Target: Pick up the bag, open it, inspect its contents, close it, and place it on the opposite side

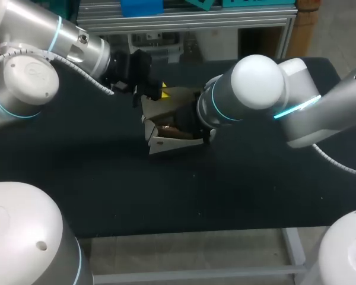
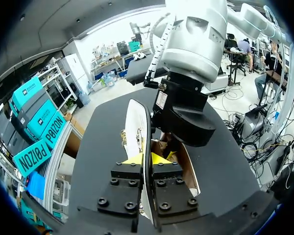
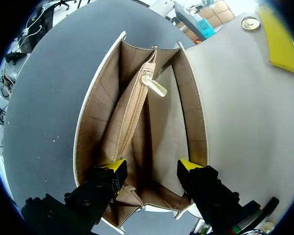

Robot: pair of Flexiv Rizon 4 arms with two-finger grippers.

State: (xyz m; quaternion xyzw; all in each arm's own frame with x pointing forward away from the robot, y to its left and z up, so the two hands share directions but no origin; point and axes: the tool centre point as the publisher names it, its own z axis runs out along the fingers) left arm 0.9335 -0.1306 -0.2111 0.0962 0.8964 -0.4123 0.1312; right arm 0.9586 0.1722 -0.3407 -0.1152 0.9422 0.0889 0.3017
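left gripper (image 1: pixel 149 90): narrow, clamped on the bag's flap (image 2: pixel 134 126). In my left wrist view the thin white panel stands on edge between both yellow tips.
right gripper (image 1: pixel 194 126): fingers spread wide and poked into the bag's mouth, gripping nothing. I see one yellow tip by each side wall in the right wrist view (image 3: pixel 152 166).
bag (image 1: pixel 168 142): mid-table, between my two arms, mouth open toward the right arm. The flap is folded back on the left arm's side.
bag interior: tan lining, with a zipped centre pocket (image 3: pixel 131 113) running straight ahead of the right gripper. Its gold zipper pull (image 3: pixel 155 87) hangs at the far end. I can't see any loose contents.
flap detail: pale inner face. The gold snap (image 3: pixel 250 23) is near its far edge, with one of the left gripper's yellow fingertips (image 3: pixel 279 41) just beside it.
right arm's wrist (image 2: pixel 193 39): directly ahead of the left gripper, over the bag, hiding most of the opening from that side.
table (image 1: pixel 107 178): black top. I can't tell from here whether the bag sits on it.
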